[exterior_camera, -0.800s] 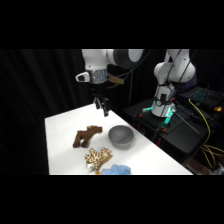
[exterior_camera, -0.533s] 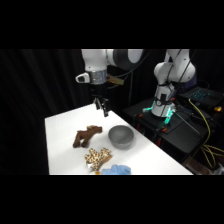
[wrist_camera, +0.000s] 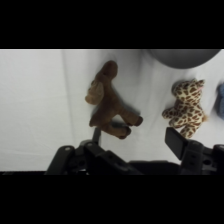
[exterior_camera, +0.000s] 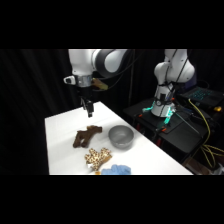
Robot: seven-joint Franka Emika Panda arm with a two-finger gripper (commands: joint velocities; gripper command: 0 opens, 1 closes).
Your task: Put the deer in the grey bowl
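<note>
Gripper: my gripper [wrist_camera: 134,137] hung above the table, fingers spread wide, holding and touching nothing.
Deer: the deer [wrist_camera: 110,100] lay flat on the table [exterior_camera: 65,130] just beside the grey bowl [exterior_camera: 121,136], not in it.
Handling: I judged it light, soft, squashy.
Grasp: across the torso.

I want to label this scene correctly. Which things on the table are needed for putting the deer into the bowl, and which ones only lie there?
Needed for the job:
- deer, lying on the table
- grey bowl, beside it, holding nothing
- pincer, open, above the table

Only lying about:
- spotted plush toy
- blue object at the table's near edge
</note>
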